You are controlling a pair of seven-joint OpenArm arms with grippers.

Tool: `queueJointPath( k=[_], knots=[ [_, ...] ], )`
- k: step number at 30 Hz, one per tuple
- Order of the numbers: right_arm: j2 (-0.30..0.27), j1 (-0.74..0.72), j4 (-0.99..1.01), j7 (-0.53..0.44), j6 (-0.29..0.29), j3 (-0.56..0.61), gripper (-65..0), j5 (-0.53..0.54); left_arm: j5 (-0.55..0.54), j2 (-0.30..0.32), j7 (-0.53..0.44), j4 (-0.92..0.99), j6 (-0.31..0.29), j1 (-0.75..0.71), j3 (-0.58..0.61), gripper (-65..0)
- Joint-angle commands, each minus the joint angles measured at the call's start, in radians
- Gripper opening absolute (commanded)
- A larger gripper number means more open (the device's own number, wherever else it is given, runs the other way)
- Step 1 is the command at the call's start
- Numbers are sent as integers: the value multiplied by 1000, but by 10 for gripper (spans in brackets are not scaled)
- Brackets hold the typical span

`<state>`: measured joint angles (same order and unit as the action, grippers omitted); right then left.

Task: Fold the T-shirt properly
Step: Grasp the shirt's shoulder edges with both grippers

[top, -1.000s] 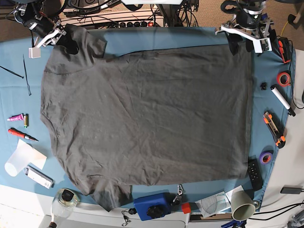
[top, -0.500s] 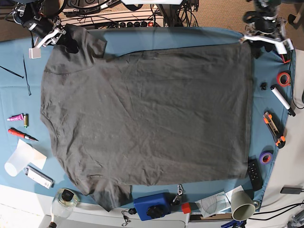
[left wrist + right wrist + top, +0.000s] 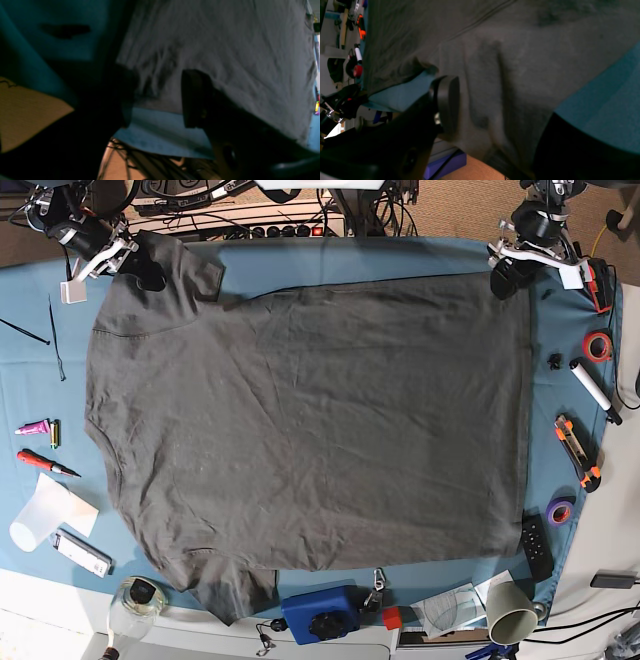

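Left pincer [image 3: 506, 277] shifted inward (both released); T-shirt [image 3: 310, 430] lies sideways, hem right

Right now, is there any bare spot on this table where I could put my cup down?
Bare cloth shows left of the T-shirt, between the zip tie and screwdriver, and along the top edge. The right side is crowded with tape rolls, marker and knife.

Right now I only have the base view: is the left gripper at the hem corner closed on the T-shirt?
Observer: No. The left wrist view shows the left gripper open. The T-shirt hem edge crosses the gap between its fingers, unpinched.
Operator: And the right one, at the sleeve?
Observer: The right gripper is open too. In its wrist view, sleeve cloth with a raised crease spans the gap.
Operator: Anything besides shirt under it?
Observer: Blue tablecloth shows just past the sleeve edge.
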<state>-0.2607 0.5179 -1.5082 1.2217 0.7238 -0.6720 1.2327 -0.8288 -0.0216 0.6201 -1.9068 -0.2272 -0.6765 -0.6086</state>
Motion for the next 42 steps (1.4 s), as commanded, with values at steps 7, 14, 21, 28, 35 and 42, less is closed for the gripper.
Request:
queueJointPath(
  k=[7,14,21,28,35,42],
  knots=[
    [-5,19,5,103,-26,3,-357,-108,63,6,-19,-10,27,-7,-5,-343],
    [-5,19,5,103,-26,3,-357,-108,25,8,-25,-74,-18,-5,-30,-343],
    [-5,19,5,102,-26,3,-357,-108,92,8,18,-117,8,-5,-90,-343],
    [-5,19,5,102,-26,3,-357,-108,95,8,34,-116,8,-5,-88,-343],
    [-5,19,5,100,-26,3,-357,-108,114,8,15,-6,-18,10,-87,-343],
    [-5,19,5,98,-26,3,-357,-107,35,8,97,50,-63,65,-87,-343]
  ],
)
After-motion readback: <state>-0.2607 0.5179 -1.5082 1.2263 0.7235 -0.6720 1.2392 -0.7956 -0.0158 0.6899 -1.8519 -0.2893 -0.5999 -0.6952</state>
